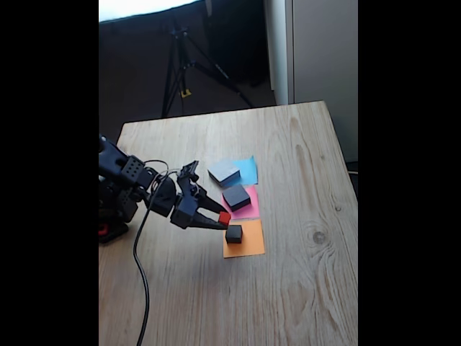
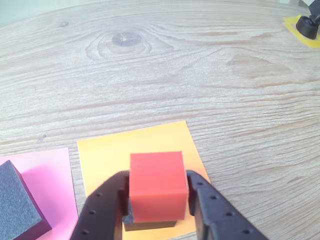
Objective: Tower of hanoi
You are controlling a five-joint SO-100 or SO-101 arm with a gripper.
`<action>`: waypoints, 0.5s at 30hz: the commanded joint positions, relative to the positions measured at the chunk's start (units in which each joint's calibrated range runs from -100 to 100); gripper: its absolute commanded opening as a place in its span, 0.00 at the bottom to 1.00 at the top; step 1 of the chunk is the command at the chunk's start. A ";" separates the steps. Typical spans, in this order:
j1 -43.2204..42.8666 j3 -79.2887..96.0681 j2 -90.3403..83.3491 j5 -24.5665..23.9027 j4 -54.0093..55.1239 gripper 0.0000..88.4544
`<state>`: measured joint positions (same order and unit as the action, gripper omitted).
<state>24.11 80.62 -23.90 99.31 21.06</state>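
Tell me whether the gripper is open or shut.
Shut on the red cube: in the wrist view, both fingers of the gripper press its sides.

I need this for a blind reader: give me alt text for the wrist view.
A black claw grips a red cube just above a small black cube on an orange paper square. To the left, a black block sits on pink paper, on a wooden table.

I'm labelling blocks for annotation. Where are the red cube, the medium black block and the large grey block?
red cube (image 2: 157,184): wrist view, front face, between the gripper fingers.
medium black block (image 1: 236,197): fixed view, top face.
large grey block (image 1: 223,171): fixed view, top face.
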 commanded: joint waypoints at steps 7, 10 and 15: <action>-0.92 0.66 9.67 0.69 17.02 0.04; -1.08 1.38 12.62 0.69 21.23 0.04; -1.33 0.56 17.77 0.69 26.98 0.04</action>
<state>23.28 82.18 -8.08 99.31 43.55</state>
